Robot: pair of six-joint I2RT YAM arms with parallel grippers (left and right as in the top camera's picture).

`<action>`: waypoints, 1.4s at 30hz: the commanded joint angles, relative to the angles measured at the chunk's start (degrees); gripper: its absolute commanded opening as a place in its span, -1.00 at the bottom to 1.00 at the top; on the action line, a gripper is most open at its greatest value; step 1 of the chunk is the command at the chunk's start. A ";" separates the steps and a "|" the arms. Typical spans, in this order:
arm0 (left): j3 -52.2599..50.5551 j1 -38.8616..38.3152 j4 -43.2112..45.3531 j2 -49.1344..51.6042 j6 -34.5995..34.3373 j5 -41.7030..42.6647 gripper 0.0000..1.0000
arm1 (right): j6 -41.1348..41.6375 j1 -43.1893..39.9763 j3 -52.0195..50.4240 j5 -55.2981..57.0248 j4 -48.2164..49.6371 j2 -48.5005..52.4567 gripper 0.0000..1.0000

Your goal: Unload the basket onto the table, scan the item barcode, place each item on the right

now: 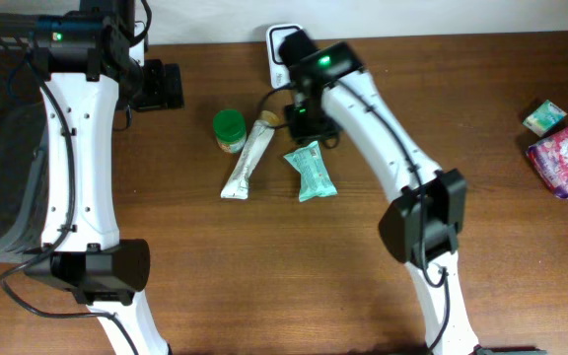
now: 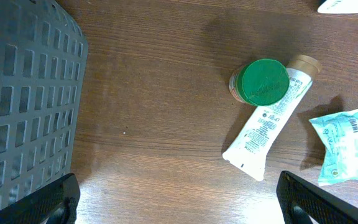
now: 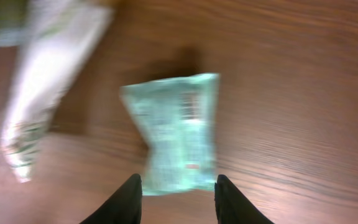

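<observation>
- My right hand [image 3: 178, 200] is parted and holds nothing. Its own blurred view shows the teal packet [image 3: 176, 130] flat on the table [image 3: 303, 93], just ahead of my two dark fingertips.
- The overhead view hides those fingertips under my wrist. It alone shows a pink packet [image 1: 565, 158] well off to that hand's right.
- My left hand [image 2: 179, 200] is spread wide and empty. Only its view shows the barcode [image 2: 355, 124], printed at the packet's corner ahead and to the right.
- A grey basket [image 2: 23, 93] of square plastic lattice stands to that hand's left.
- The packet is a crinkled, pinched pillow shape.
- The white tube [image 2: 269, 121] is flat with a tan cap.
- A round green-lidded jar [image 2: 263, 81] stands just beside the tube's capped end.
- The table is dark, grained wood.
</observation>
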 commanded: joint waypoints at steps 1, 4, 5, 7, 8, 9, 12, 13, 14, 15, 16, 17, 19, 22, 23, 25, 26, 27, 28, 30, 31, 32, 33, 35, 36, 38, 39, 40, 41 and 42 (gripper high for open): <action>-0.13 -0.04 -0.07 0.17 -0.50 -0.24 0.99 | -6.80 -8.74 0.20 -6.93 -2.97 0.04 -0.19; -0.13 -0.04 -0.04 0.17 -0.50 -0.24 0.98 | -19.04 -15.91 -2.69 -22.45 -5.18 0.22 0.29; -0.13 -0.04 -0.04 0.17 -0.50 -0.24 0.98 | -20.35 -17.57 -4.39 -25.20 -5.14 0.22 0.33; -0.11 -0.04 -0.04 0.17 -0.50 -0.26 0.98 | -23.17 -19.78 -8.59 -29.66 -4.00 0.31 0.33; -0.11 -0.04 -0.04 0.17 -0.50 -0.24 0.98 | -23.91 -20.39 -11.41 -31.56 -2.62 0.31 0.33; -0.11 -0.04 -0.07 0.17 -0.50 -0.24 0.98 | -23.91 -20.79 -15.91 -33.48 0.22 0.31 0.34; -0.11 -0.04 -0.04 0.15 -0.50 -0.24 0.98 | -23.91 -20.76 -24.15 -38.51 5.84 0.31 0.34; -0.11 -0.04 -0.04 0.17 -0.50 -0.26 0.98 | -23.91 -20.76 -26.77 -40.33 7.78 0.31 0.34; -0.11 -0.04 -0.07 0.17 -0.50 -0.24 0.98 | -23.89 -20.76 -29.11 -42.36 9.51 0.31 0.34; -0.11 -0.04 -0.04 0.17 -0.50 -0.24 0.98 | -23.89 -20.76 -31.30 -44.09 10.93 0.31 0.33; -0.13 -0.04 -0.04 0.17 -0.50 -0.24 0.98 | -23.89 -20.76 -32.33 -45.09 11.63 0.31 0.29; -0.13 -0.04 -0.04 0.17 -0.50 -0.24 0.98 | -23.89 -20.76 -33.70 -46.14 12.33 0.31 0.23; -0.13 -0.04 -0.04 0.17 -0.50 -0.24 0.98 | -23.89 -20.65 -35.21 -46.10 12.76 0.31 0.14; -0.13 -0.04 -0.04 0.17 -0.50 -0.24 0.98 | -23.04 -20.09 -38.38 -46.27 16.17 0.31 0.14; -0.11 -0.04 -0.04 0.17 -0.50 -0.24 0.98 | -21.75 -19.78 -39.52 -47.23 17.77 0.31 0.15; -0.13 -0.04 -0.04 0.17 -0.50 -0.24 0.99 | -21.68 -18.75 -40.92 -51.54 20.44 0.31 0.15; -0.13 -0.04 -0.04 0.17 -0.50 -0.24 0.98 | -21.68 -18.21 -40.98 -51.87 21.14 0.31 0.14; -0.11 -0.04 -0.04 0.17 -0.50 -0.24 0.98 | -21.66 -17.68 -40.98 -51.89 21.59 0.31 0.14; -0.13 -0.04 -0.04 0.17 -0.50 -0.24 0.98 | -21.66 -17.33 -40.98 -51.89 21.73 0.31 0.12; -0.13 -0.04 -0.04 0.17 -0.50 -0.24 0.98 | -21.66 -16.35 -41.09 -51.87 22.38 0.31 -0.13; -0.13 -0.04 -0.04 0.17 -0.50 -0.24 0.98 | -21.64 -16.06 -41.13 -51.87 23.06 0.31 -0.35; -0.13 -0.04 -0.04 0.17 -0.50 -0.24 0.98 | -21.62 -15.87 -41.16 -51.84 23.93 0.31 -0.54; -0.13 -0.04 -0.07 0.17 -0.50 -0.24 0.98 | -21.64 -15.87 -41.16 -51.84 24.72 0.31 -0.92; -0.11 -0.04 -0.04 0.17 -0.50 -0.24 0.98 | -19.74 -16.04 -41.13 -51.89 25.83 0.31 -0.92; -0.11 -0.04 -0.04 0.17 -0.48 -0.26 0.98 | -17.81 -16.09 -41.07 -51.87 26.88 0.28 -0.92; -0.13 -0.04 -0.04 0.17 -0.50 -0.26 0.98 | -17.55 -16.13 -39.10 -51.84 27.19 0.26 -0.92; -0.13 -0.04 -0.04 0.17 -0.50 -0.26 0.98 | -17.53 -16.15 -38.16 -51.65 26.86 0.17 -0.92; -0.13 -0.04 -0.04 0.17 -0.50 -0.24 0.98 | -17.55 -16.52 -36.02 -51.39 25.22 0.09 -0.92; -0.11 -0.04 -0.04 0.17 -0.50 -0.24 0.98 | -17.25 -16.96 -34.23 -50.01 23.30 -0.04 -0.92; -0.11 -0.04 -0.04 0.17 -0.50 -0.24 0.98 | -16.33 -17.40 -32.11 -46.36 20.83 -0.20 -0.92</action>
